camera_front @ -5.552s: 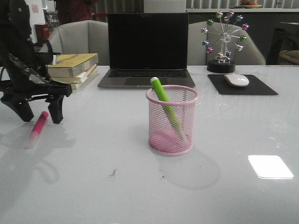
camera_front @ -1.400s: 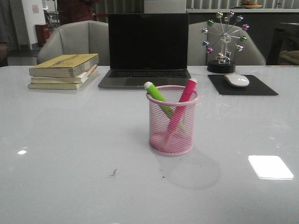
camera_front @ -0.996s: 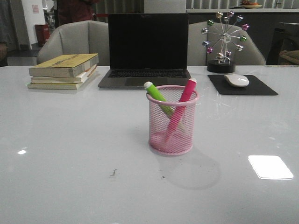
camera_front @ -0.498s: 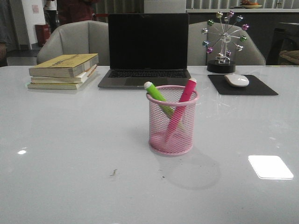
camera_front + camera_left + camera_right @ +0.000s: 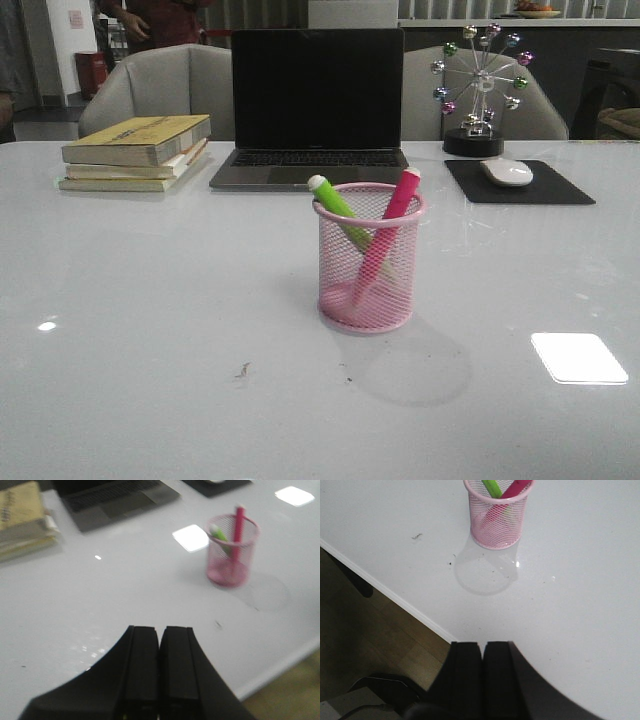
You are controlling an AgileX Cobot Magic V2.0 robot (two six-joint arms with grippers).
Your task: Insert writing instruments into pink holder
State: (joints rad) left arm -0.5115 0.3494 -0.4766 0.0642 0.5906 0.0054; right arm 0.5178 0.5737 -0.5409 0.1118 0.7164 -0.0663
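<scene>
Markers stand crossed inside the cup [image 5: 366, 258], a round, slightly tapered pink wire-mesh holder with a rolled rim, mid-table [image 5: 150, 330] before the laptop [image 5: 315, 105]. Green marker [image 5: 335, 200] leans up-left, whitish tip topmost; pink marker [image 5: 398, 200] leans up-right. Left gripper [image 5: 159, 667] and right gripper [image 5: 482, 675], both empty with jaws pressed together, hang well apart from the cup.
</scene>
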